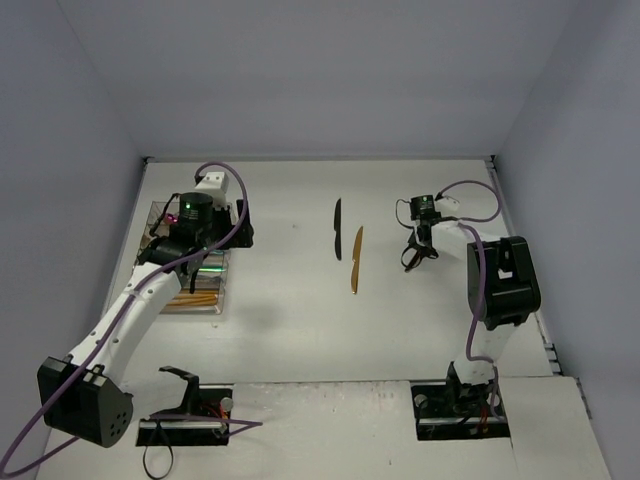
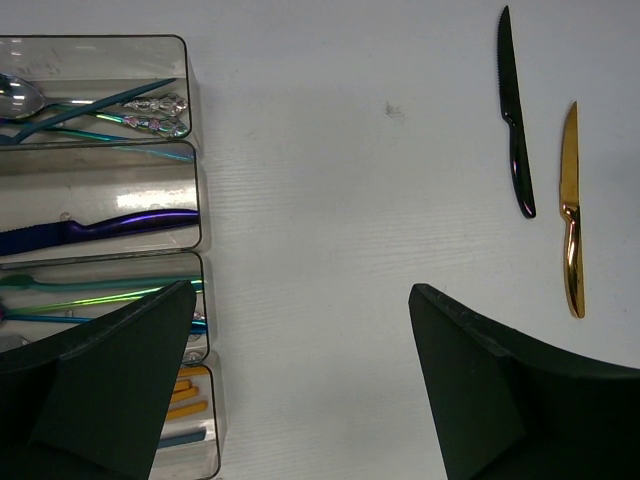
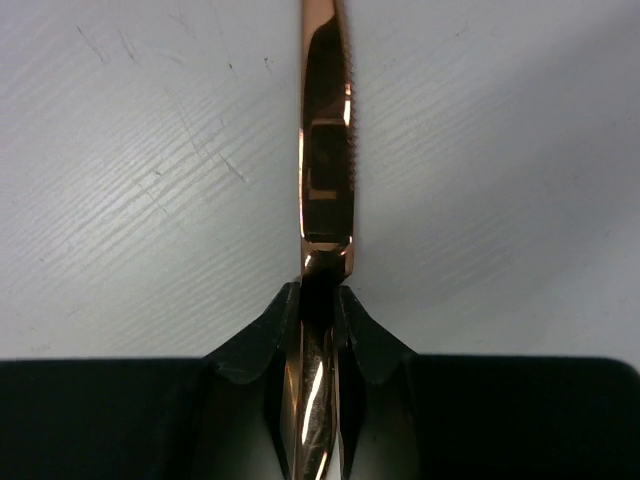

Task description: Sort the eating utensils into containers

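Observation:
The clear four-compartment tray (image 2: 196,110) lies at the left (image 1: 222,302). It holds spoons (image 2: 60,105) in the top slot, a blue-purple knife (image 2: 110,225) below, iridescent green utensils (image 2: 90,290), then gold chopsticks (image 2: 188,392). My left gripper (image 2: 300,385) is open and empty over bare table just right of the tray (image 1: 241,228). A black knife (image 1: 338,228) (image 2: 515,130) and a gold knife (image 1: 356,260) (image 2: 571,220) lie mid-table. My right gripper (image 3: 320,300) is shut on the handle of a copper knife (image 3: 325,150), right of those knives (image 1: 414,252).
The white table (image 1: 300,330) is walled by grey panels on three sides. The arm bases and loose cables (image 1: 190,420) sit at the near edge.

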Controlling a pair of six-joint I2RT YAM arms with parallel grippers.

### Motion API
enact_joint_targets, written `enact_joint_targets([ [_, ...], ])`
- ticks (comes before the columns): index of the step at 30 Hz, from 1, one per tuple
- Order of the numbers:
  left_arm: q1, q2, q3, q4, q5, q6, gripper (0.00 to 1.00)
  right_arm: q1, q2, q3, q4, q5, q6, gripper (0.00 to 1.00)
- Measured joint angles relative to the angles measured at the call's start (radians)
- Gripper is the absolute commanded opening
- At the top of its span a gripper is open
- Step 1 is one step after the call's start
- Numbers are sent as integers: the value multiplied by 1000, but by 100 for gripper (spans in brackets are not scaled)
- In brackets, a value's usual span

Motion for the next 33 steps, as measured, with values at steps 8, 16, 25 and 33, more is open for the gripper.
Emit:
enact_joint_targets([
  [8, 0, 11, 0, 9, 71, -8, 86, 8, -5, 0, 4, -17, -39, 0],
  [16, -1, 71, -3, 109, 261, -151, 86, 213, -187, -52, 14, -89, -222, 0],
  [25, -40, 130, -32, 289, 406, -337, 86, 472, -432, -72, 114, -215, -376, 0],
  [33, -134, 217, -19, 367, 439, -410, 77, 593, -440, -75, 176, -323, -395, 0],
])
